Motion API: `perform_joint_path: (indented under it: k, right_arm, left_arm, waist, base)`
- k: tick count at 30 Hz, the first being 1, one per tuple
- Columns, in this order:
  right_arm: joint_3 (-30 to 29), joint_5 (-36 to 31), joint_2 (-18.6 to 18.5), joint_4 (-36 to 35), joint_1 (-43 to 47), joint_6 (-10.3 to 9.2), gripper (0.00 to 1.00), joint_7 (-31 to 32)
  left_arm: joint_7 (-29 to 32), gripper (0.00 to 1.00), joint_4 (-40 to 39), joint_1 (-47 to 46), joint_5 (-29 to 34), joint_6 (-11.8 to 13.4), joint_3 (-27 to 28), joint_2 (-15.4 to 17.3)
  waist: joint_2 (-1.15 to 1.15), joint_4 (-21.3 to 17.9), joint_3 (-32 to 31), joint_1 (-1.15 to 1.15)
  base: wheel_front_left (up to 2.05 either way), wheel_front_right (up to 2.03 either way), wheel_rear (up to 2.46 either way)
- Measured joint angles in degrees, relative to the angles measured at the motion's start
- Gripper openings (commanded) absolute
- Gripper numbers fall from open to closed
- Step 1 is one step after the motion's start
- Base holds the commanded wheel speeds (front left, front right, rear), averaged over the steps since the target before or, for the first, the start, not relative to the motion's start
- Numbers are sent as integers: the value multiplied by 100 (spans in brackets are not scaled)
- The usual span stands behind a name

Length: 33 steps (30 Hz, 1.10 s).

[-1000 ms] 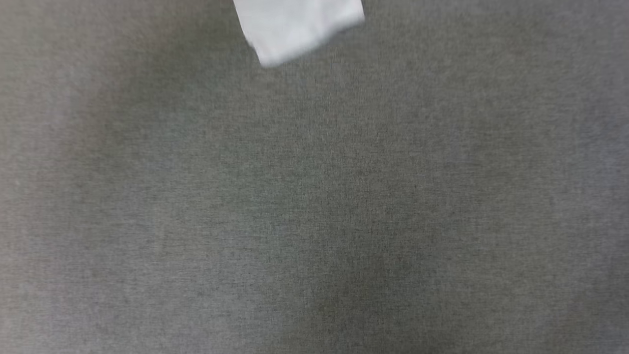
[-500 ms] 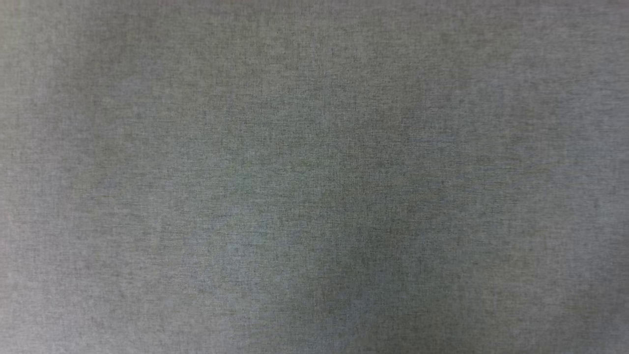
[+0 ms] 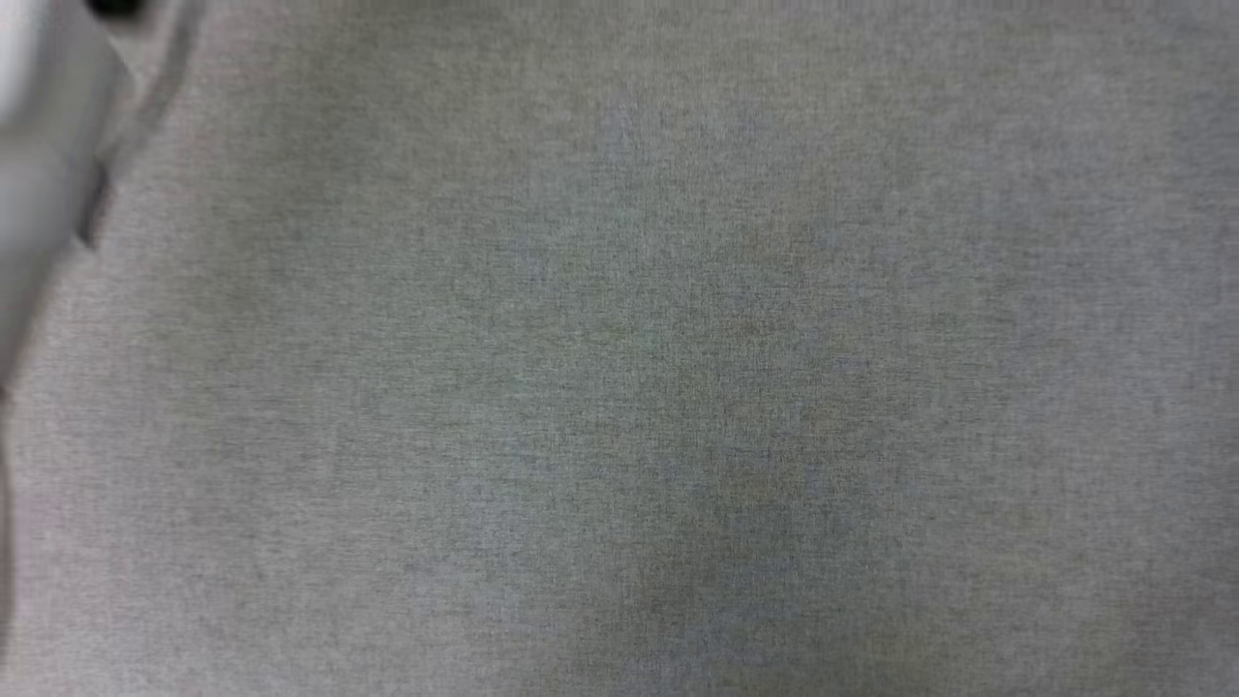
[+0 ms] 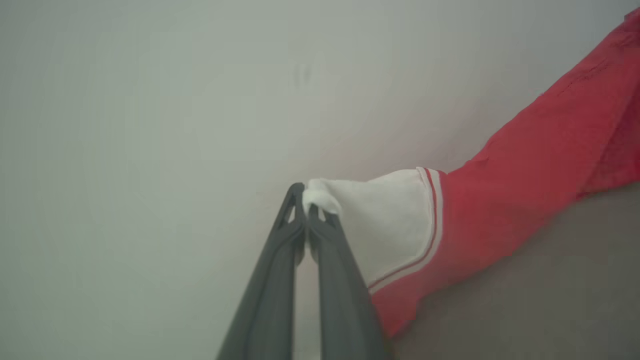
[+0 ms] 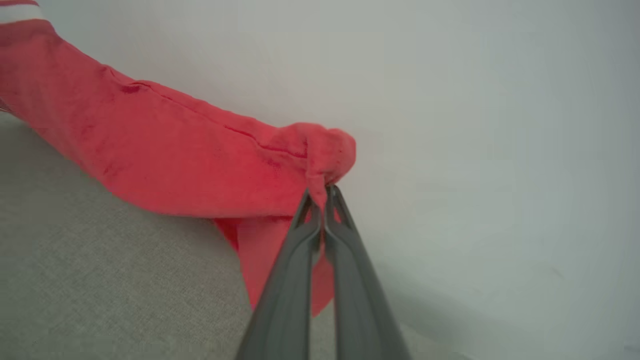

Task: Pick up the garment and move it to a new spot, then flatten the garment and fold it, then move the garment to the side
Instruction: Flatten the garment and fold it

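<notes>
The left pincer [image 4: 305, 201] is closed tight on the garment [image 4: 525, 190], its two long dark-grey fingers pressed together on a small bunched nub of the white sleeve [image 4: 385, 225]. The sleeve is matt, soft jersey, fanning out from the pinch into a rounded panel. It is edged by the trim [image 4: 434, 220], a narrow white band carrying thin red stripes that curves along the seam. Beyond the trim the bright red body runs up and away to the right of the left wrist view as a long, slightly wrinkled band.

The right pincer [image 5: 320, 192] is also clamped on the garment, gripping a rolled lump of red cloth at a stitched edge. A loose red fold hangs down behind its fingers. The red fabric looks faintly fleecy, with a visible seam line.

The garment hangs stretched between the two pincers over the surface [image 5: 100, 280], a grey cloth with a fine woven, heathered grain. Whether it touches the surface I cannot tell. Behind it is a plain pale wall [image 4: 150, 125].

In the head view a pale blurred shape [image 3: 48, 145] sits at the upper left, too smeared to identify.
</notes>
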Motion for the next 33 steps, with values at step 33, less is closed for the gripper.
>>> perform_joint_path:
  k: [33]
  right_arm:
    - [1310, 1274, -1176, -1328, 5395, 0, 0, -347]
  left_arm:
    - [346, 0, -3819, 7356, -1611, 1924, -989, 1462]
  waist:
    - [0, 89, -2791, -2]
  base:
    - [0, 0, 0]
